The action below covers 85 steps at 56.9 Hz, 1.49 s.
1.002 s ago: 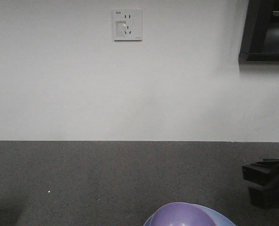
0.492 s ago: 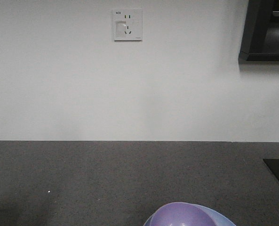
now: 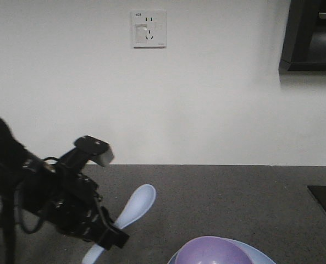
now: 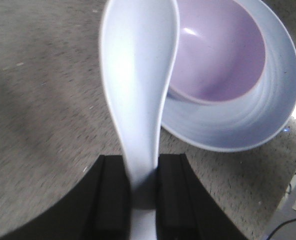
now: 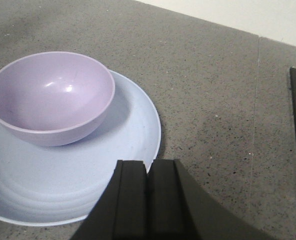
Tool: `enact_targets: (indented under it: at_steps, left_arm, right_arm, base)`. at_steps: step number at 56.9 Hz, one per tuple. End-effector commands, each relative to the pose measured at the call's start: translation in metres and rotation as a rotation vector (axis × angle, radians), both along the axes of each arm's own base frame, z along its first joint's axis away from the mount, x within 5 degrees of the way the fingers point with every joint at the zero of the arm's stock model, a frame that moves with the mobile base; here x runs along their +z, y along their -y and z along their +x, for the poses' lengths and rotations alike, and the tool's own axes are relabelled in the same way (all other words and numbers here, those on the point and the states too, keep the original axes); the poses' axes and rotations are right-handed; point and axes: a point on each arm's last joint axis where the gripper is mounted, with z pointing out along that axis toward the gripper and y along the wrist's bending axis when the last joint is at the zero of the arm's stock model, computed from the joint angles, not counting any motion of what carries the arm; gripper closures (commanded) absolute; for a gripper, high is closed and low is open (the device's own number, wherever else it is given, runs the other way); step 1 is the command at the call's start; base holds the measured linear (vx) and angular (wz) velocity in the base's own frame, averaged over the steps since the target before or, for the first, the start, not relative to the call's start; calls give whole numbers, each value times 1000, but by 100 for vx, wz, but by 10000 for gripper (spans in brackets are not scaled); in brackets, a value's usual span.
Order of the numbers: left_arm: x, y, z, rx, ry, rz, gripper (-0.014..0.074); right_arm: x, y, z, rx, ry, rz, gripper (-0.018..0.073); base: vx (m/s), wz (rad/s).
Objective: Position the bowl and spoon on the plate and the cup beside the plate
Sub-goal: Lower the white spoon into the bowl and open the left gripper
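Note:
The lavender bowl (image 5: 50,97) sits inside the pale blue plate (image 5: 123,145) on the dark speckled counter; both also peek in at the bottom of the front view as bowl (image 3: 212,252) and plate (image 3: 259,254). My left gripper (image 4: 142,165) is shut on the handle of the pale spoon (image 4: 138,75), whose scoop hangs in the air just left of the bowl (image 4: 222,45) and plate (image 4: 272,115). In the front view the left gripper (image 3: 109,235) holds the spoon (image 3: 134,206) pointing up to the right. My right gripper (image 5: 148,167) is shut and empty above the plate's near rim. The cup is out of view.
A white wall with a socket (image 3: 148,28) stands behind the counter. A dark cabinet (image 3: 311,36) hangs at the upper right, and a black panel (image 3: 325,201) lies at the counter's right edge.
The left arm has entered the front view from the left, carrying the spoon towards the bowl. The right arm's dark parts, seen at the right edge earlier, have left that view.

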Motion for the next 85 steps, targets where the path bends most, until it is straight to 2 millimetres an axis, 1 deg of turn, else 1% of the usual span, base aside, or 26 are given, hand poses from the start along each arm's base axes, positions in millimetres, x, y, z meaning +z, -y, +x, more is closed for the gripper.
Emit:
enact_targets:
  at_steps: [1, 3, 6, 12, 18, 26, 32, 39, 45, 46, 55, 63, 69, 85]
  left_arm:
    - [9, 27, 5, -39, -22, -60, 596]
    - [2, 38, 8, -69, -47, -47, 596]
    - [-4, 50, 11, -98, -72, -37, 596]
    - [-8, 72, 13, -142, -91, -30, 596]
    - [-8, 84, 13, -150, -75, -44, 596]
    - [-5, 96, 12, -133, -10, -81, 592]
    - [-4, 100, 13, -120, 20, -99, 577]
    - [-9, 102, 14, -123, 10, -92, 513]
    - [-14, 105, 13, -137, -14, -79, 423]
    - [-15, 106, 13, -139, -15, -77, 393]
    - [-18, 112, 10, -152, -18, -75, 219]
    - [-18, 113, 10, -146, -8, -82, 108]
    - [-18, 113, 10, -148, -11, -80, 80]
    - [-17, 112, 8, -159, -25, -73, 79]
  right_arm:
    - [16, 1, 4, -10, 118, -1, 568]
    - [16, 1, 4, -10, 122, -4, 568]
    - [16, 1, 4, -10, 122, -8, 568]
    - [16, 1, 4, -11, 122, -9, 568]
    - [16, 1, 4, -11, 122, -9, 568]
    - [16, 1, 4, -11, 122, -9, 568]
    - [16, 1, 4, -11, 122, -9, 568]
    - [16, 1, 4, -11, 122, -9, 568]
    - [16, 1, 4, -11, 123, -7, 568]
    - [16, 1, 4, -11, 123, -7, 568]
    - [16, 1, 4, -11, 122, -7, 568]
    - [16, 1, 4, -11, 122, -7, 568]
    - [16, 1, 4, -11, 122, -7, 568]
    - [16, 1, 4, -11, 122, -7, 568]
  base:
    - [0, 0]
    - [0, 0]
    - [0, 0]
    - [0, 0]
    - [0, 0]
    - [0, 0]
    - [0, 0]
    - [0, 0]
    - [0, 0]
    - [0, 0]
    - [0, 0]
    - [0, 0]
    - [0, 0]
    - [0, 0]
